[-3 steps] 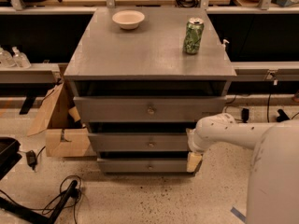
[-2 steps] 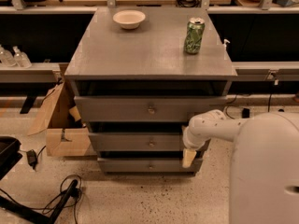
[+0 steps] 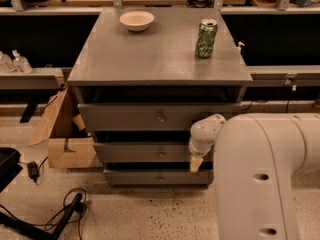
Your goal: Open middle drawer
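Note:
The grey cabinet [image 3: 160,59] has three drawers stacked in its front. The middle drawer [image 3: 130,153] is the second one, with a flat grey front and a small round knob [image 3: 161,154] at its centre. None of its inside shows. My gripper [image 3: 196,163] hangs from the white arm [image 3: 260,174] in front of the right part of the middle drawer's front, a short way right of the knob and slightly below it. Its tan tip points down towards the bottom drawer [image 3: 150,177].
The top drawer [image 3: 125,116] has a bigger knob. A white bowl [image 3: 136,20] and a green can [image 3: 206,37] stand on the cabinet top. A cardboard box [image 3: 67,146] sits left of the cabinet; cables and a black stand [image 3: 55,219] lie on the floor.
My arm has swung left across the cabinet front, bringing the gripper from the right edge of the drawers closer to the middle drawer's knob. The drawers have not moved.

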